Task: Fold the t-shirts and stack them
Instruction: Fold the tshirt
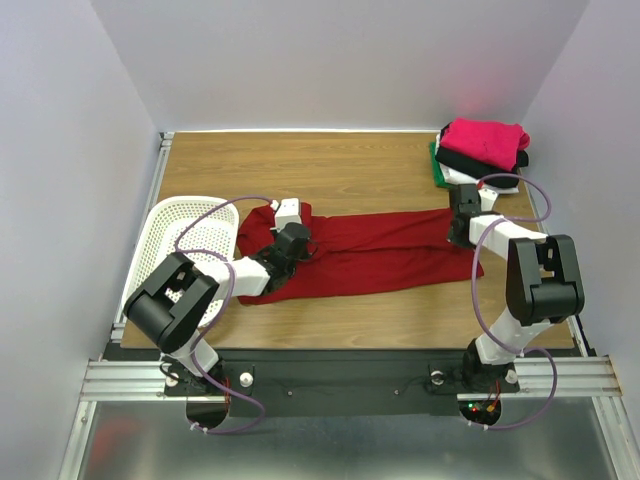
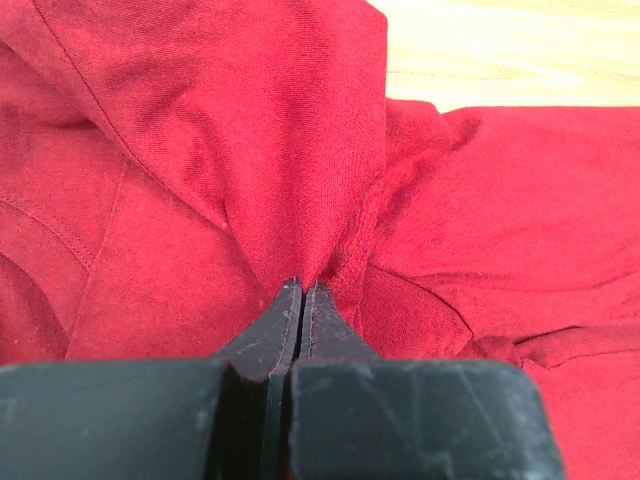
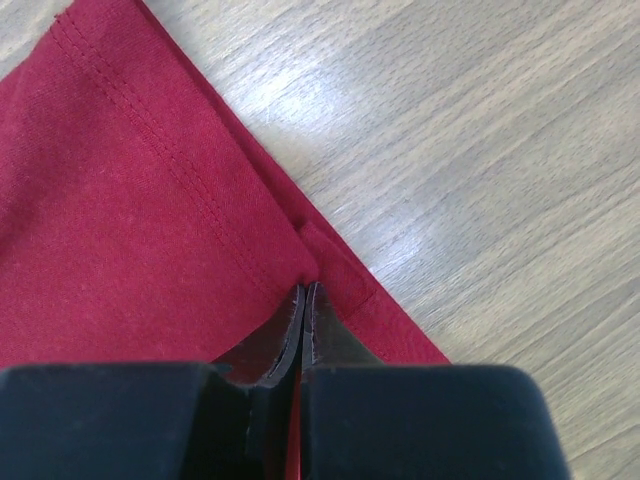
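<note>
— What lies nearest the arm bases?
— A narrow strip of bare wood of the table (image 1: pixel 400 312) is left between the near edge and the dark red t-shirt (image 1: pixel 385 255). The shirt is stretched in a long band from left to right across the middle.

— How is the shirt's left end held?
— The left gripper (image 1: pixel 298 238) is set low over the left part of the shirt, at the end of an arm that is bent out from its base and angled across the cloth. In the wrist view the jaws are seen pressed together, and a raised fold of the red cloth is pinched between their tips.

— And the right end?
— The right gripper (image 1: pixel 459 236) is lowered onto the shirt's right end, with the forearm dropped steeply from a raised elbow. Its jaws are closed on the hemmed edge, and the double row of stitching is seen running up to the tips. Bare wood is seen just outside that edge.

— What room is left around the shirt?
— To its left a white perforated basket (image 1: pixel 190 225) is set just beside the cloth, overhanging the table's left side. Beyond the shirt a wide stretch of bare wood is left up to the far edge.

— Where are the other shirts?
— Beyond the shirt's right end, in the far corner, a folded stack is placed. A bright pink shirt (image 1: pixel 487 140) is laid on top and a black shirt (image 1: pixel 482 160) under it, with a white shirt (image 1: pixel 458 177) and a green shirt (image 1: pixel 436 165) showing at the bottom.
</note>
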Available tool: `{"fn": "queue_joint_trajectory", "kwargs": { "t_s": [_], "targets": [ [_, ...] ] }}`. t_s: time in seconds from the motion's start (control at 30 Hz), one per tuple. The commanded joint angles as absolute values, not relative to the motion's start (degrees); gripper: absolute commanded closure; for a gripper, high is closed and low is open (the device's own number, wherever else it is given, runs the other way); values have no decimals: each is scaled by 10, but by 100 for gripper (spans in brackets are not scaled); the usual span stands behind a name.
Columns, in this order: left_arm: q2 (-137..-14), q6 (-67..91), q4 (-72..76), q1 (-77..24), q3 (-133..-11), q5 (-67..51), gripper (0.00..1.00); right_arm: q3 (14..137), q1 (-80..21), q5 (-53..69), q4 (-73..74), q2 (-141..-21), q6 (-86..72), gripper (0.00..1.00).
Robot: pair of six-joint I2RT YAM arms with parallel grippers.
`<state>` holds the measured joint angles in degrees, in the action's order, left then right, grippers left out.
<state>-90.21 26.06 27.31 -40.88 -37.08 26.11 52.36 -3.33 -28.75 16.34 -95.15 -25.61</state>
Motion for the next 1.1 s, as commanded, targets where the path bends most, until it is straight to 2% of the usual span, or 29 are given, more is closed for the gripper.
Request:
{"fn": "queue_joint_trajectory", "kwargs": {
  "t_s": [0.0, 1.07],
  "targets": [
    [-871, 269, 290, -415, -364, 274, 100, 550, -29, -321, 167, -936, -238, 100],
    [-866, 272, 288, -445, -360, 278, 100, 613, -7, -405, 189, -944, -206, 99]
  ]
}}
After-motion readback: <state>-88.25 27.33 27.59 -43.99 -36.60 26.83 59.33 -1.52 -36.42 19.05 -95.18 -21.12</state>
